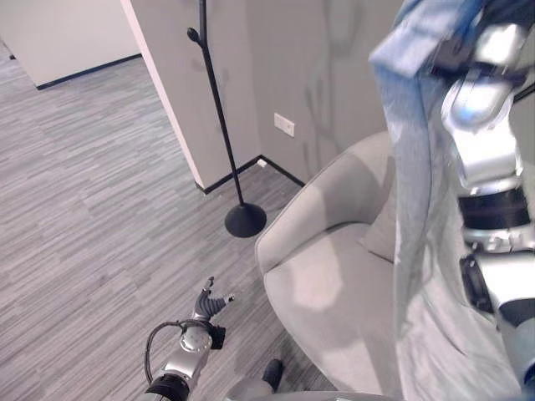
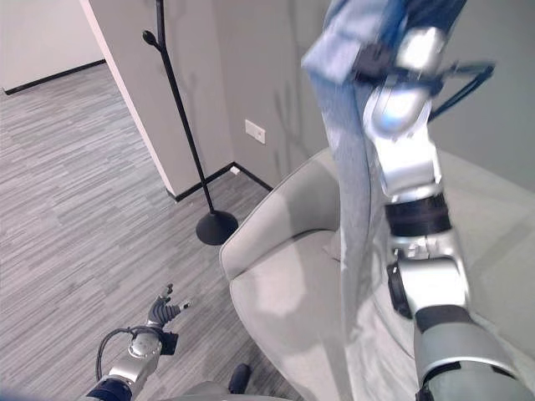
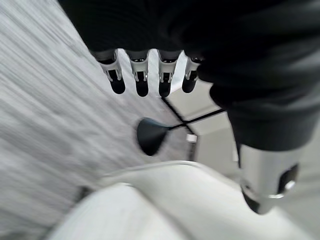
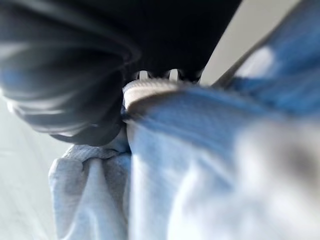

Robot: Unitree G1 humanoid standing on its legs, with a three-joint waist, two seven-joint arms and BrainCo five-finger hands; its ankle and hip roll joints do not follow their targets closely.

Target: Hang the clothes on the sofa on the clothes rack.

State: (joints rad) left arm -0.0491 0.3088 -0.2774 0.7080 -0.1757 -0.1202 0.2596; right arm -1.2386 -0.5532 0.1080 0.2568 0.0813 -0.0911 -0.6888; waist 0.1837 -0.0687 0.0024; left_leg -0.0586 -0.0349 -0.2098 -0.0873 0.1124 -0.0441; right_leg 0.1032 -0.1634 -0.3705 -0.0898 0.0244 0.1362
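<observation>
One light blue fabric garment raised high above the pale grey upholstered sofa, hanging in a long fold from the right hand down past the silver-grey forearm onto the seat. Bunched at its upper end against the right hand near the top of the head views. Seen in the right wrist view as blue cloth gathered close under the dark ribbed cover, with a white ribbed edge pressed against the hand. Fingers of that hand hidden among the cloth, clamped on it.

Well apart from the garment, to the left, a slim black metal clothes rack with a short knobbed peg high on its pole and a round black base on the grey striped plank floor. Set just beside the corner of the grey wall, near the sofa's rounded arm. Bare of clothing on the part visible.

Low at the left, the left hand held over the floor beside the sofa's front edge, holding nothing. Its dark-tipped fingers straight and spread apart in a row, the thumb set off to one side. Beyond them in the left wrist view, the rack's base and the sofa's pale rim.
</observation>
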